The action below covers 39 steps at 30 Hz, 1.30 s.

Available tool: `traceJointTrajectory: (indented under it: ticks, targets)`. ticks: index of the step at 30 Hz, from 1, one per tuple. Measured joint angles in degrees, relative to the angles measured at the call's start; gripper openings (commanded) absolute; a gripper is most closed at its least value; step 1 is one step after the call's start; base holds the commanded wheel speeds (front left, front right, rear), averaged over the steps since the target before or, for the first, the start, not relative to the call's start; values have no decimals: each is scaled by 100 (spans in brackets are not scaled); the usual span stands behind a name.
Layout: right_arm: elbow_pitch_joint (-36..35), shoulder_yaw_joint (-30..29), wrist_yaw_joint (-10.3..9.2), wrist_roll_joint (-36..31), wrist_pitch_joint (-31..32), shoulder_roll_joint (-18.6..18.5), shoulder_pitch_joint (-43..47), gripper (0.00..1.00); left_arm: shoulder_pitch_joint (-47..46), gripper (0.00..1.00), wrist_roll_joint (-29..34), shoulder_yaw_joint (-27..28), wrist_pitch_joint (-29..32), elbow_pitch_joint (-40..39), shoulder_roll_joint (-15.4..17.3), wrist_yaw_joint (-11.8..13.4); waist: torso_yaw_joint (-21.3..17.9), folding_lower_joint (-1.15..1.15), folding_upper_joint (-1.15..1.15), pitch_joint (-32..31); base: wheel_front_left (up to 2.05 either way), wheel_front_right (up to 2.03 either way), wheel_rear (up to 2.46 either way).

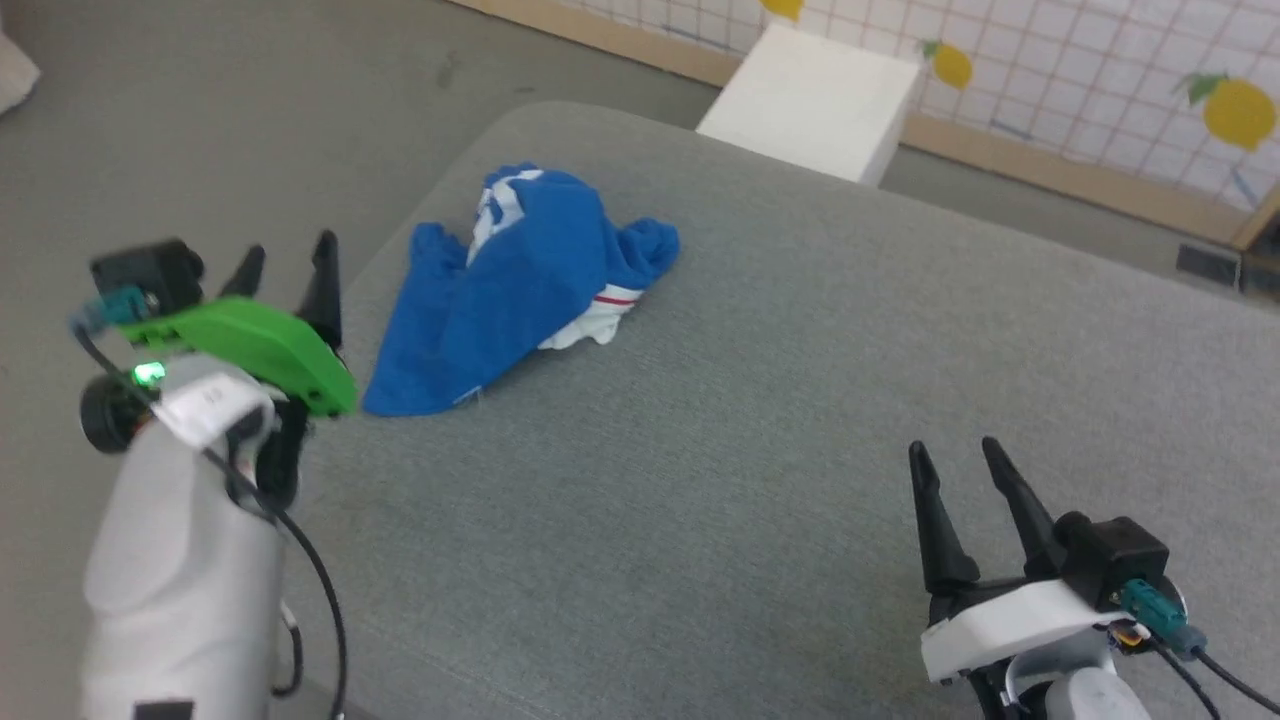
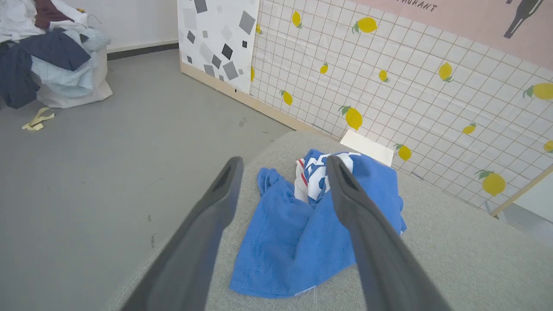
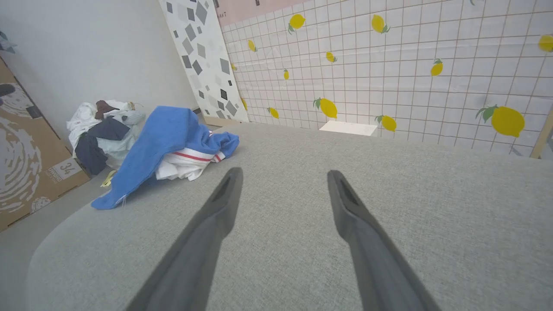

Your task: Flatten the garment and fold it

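The garment lies crumpled in a heap near the far left corner of the grey padded table. It is bright blue with a white sleeve and red-and-white trim poking out at its right. White lettering shows at its top. My left gripper hovers open just left of the heap, at the table's left edge, and holds nothing. In the right wrist view the garment sits at the left. My right gripper stands open over bare table at the lower right, well away from the cloth.
A white box stands behind the table's far edge, against a lemon-print wall. On the floor to the left sits a pile of other clothes, with a cardboard box nearby. The table's rounded left corner drops to grey floor.
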Motion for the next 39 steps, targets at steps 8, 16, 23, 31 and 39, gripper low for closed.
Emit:
traceJointTrajectory:
  ticks: [8, 16, 23, 31, 39]
  targets:
    - [-166, -142, 0, -325, 14, 0, -282, 100, -977, 100, -506, 219, 1250, 812, 381, -51, -436, 0, 0, 554, 0, 0, 0]
    - [-466, -296, 0, -563, 137, -21, -437, 100, -1710, 100, -890, 257, 2537, 1374, 604, -52, -892, 0, 0, 1208, 0, 0, 0]
    - [-691, -448, 0, -615, 180, -92, -470, 100, -2024, 100, -1049, 193, 3582, 1731, 690, 118, -1229, 0, 0, 1739, 0, 0, 0]
    - [-971, -628, 0, -620, 256, -123, -469, 100, -2053, 100, -1112, 112, 4508, 1647, 694, 578, -1476, -1, 1, 2294, 0, 0, 0]
    - [-1057, -622, 0, -626, 264, -122, -469, 100, -2012, 0, -1257, 169, 4693, 1421, 767, 740, -1530, -1, 1, 2419, 0, 0, 0]
